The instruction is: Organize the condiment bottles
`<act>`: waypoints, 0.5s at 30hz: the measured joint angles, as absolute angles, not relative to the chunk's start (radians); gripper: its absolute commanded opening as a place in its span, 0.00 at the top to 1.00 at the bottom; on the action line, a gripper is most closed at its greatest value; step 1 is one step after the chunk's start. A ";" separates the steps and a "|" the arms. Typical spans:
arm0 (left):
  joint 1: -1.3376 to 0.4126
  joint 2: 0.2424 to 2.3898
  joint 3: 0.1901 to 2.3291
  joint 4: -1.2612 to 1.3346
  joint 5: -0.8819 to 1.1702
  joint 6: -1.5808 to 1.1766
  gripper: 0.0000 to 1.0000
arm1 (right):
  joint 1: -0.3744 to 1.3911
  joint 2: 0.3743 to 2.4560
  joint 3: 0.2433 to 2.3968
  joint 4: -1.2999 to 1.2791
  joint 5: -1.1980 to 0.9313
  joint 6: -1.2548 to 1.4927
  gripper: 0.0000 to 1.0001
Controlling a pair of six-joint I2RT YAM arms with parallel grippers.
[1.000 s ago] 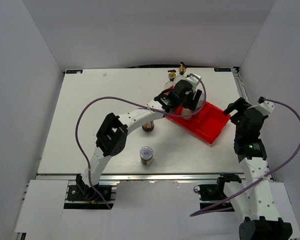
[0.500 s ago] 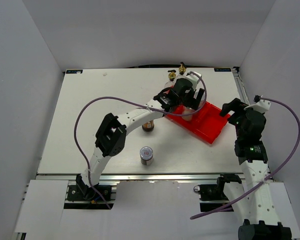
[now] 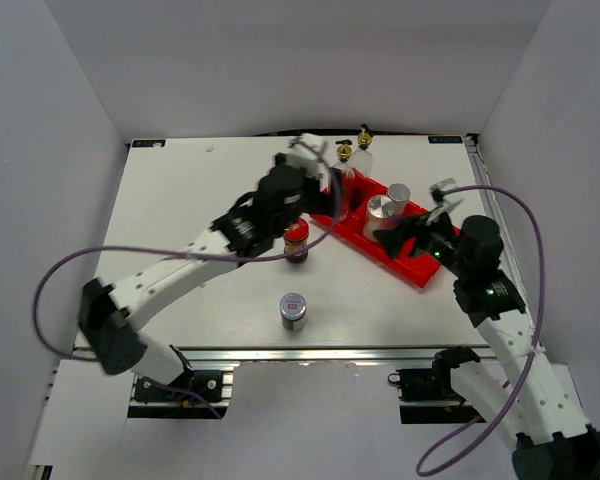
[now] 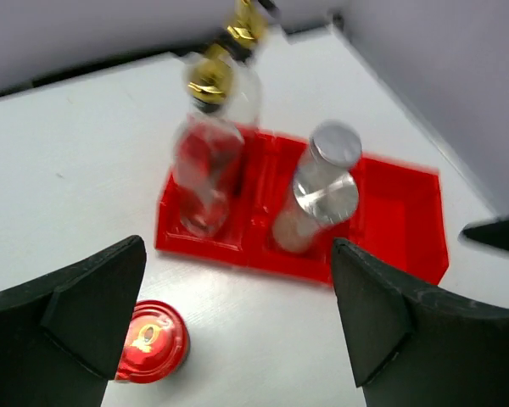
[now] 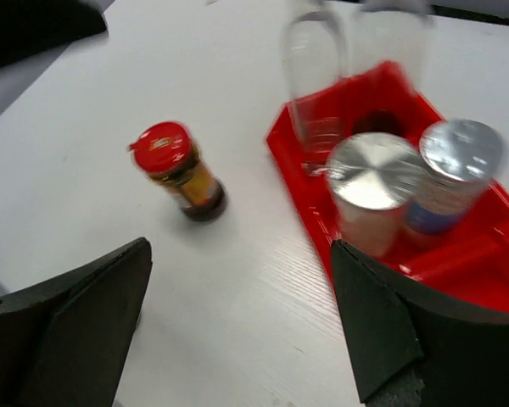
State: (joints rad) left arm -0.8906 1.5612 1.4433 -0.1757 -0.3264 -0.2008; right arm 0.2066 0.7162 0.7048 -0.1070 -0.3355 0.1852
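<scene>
On the white table [image 3: 180, 200], the red three-compartment plastic tray [image 4: 399, 212] already holds one clear glass bottle with a gold spout [image 4: 205, 161] and two silver-capped shakers [image 5: 375, 170]. The twin glass bottle [image 3: 365, 140] stands at the tray's far side — in it or behind it, I cannot tell. The left pincer [image 4: 236, 254] and right pincer [image 5: 237, 254] both hang released and empty near the tray. Left to place, I judge: a third silver-capped shaker [image 3: 293, 308], well apart from the tray, and the dark red-lidded jar [image 5: 165, 153] — near the tray.

The tray [image 3: 427, 264] lies on the table [image 3: 180, 200], right of centre. Two shakers stand in it close together, the near shaker [image 3: 383, 208] in front of the far shaker [image 3: 399, 192]. A bottle [image 4: 205, 165] stands in the tray's left end compartment, with a second bottle [image 4: 242, 64] just behind it. The jar [image 3: 296, 240] stands on the table just left of the tray. A third shaker [image 3: 294, 310] stands well in front of the jar.
</scene>
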 measured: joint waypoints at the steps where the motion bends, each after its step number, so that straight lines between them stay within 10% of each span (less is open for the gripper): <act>1: -0.873 1.488 1.380 -0.163 -0.339 -0.213 0.02 | 0.273 0.739 0.717 -0.109 -0.321 0.165 0.11; 15: -0.352 1.086 0.753 -0.082 -0.415 -0.472 0.02 | 0.744 1.375 1.005 -0.140 -0.065 0.045 0.11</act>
State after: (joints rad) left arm -0.3523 1.0859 0.7532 -0.0822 -0.4149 -0.4721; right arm 0.7444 1.3746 1.0050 -0.1398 -0.0650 0.0448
